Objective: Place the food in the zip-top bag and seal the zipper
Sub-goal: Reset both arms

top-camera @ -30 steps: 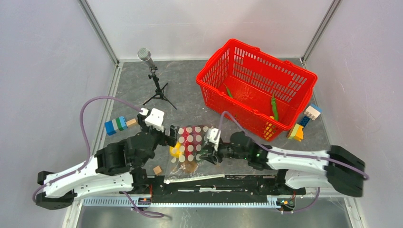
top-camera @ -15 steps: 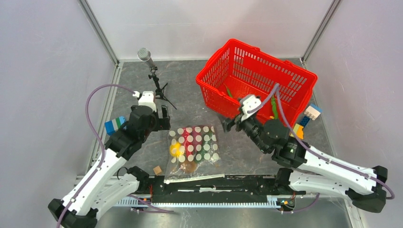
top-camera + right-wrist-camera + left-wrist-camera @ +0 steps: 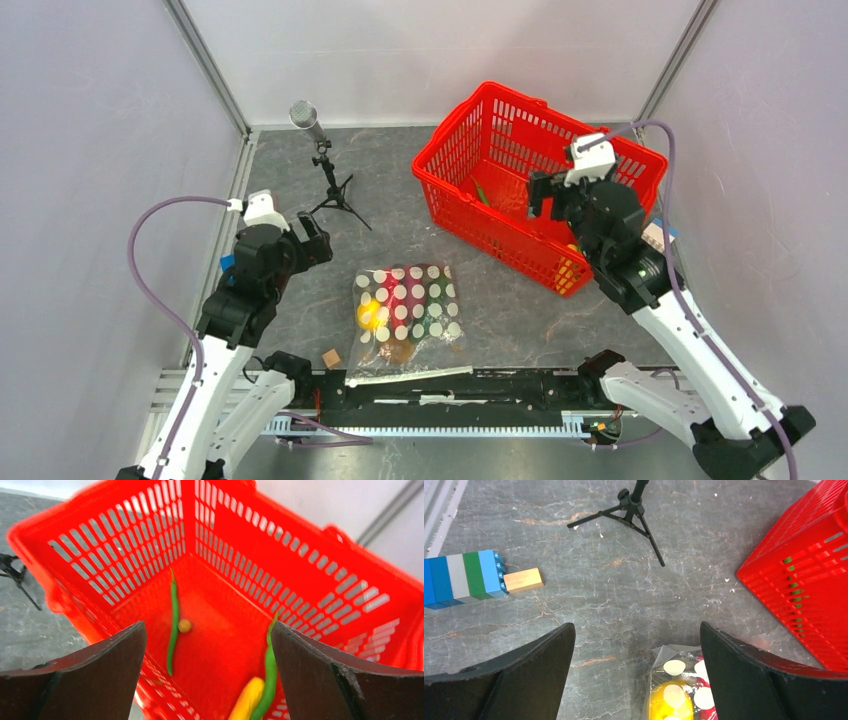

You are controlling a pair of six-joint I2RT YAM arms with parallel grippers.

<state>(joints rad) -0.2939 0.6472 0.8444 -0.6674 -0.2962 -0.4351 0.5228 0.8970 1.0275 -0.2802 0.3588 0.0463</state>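
The zip-top bag [image 3: 407,310] lies flat on the table near the front, with a yellow piece [image 3: 369,315], red, green and brown food inside. Its white zipper [image 3: 410,376] runs along the near edge. My left gripper [image 3: 316,240] is open and empty, raised to the left of the bag; the left wrist view [image 3: 636,627] shows the bag's far corner [image 3: 674,672] below it. My right gripper [image 3: 545,198] is open and empty above the red basket [image 3: 620,150]. Its wrist view [image 3: 207,625] shows green pods [image 3: 173,625], a yellow piece [image 3: 247,700] and a small brown ball [image 3: 184,625] on the basket floor.
A microphone on a tripod [image 3: 325,165] stands at the back left. Blue-green blocks [image 3: 459,577] with a wooden block [image 3: 523,580] lie left of the bag. More blocks [image 3: 640,260] sit right of the basket. A wooden cube [image 3: 331,357] lies near the front rail.
Both grippers have left the bag and the right has risen. The left has drawn back to the left; the right has swung far right to over the basket. The bag lies flat.
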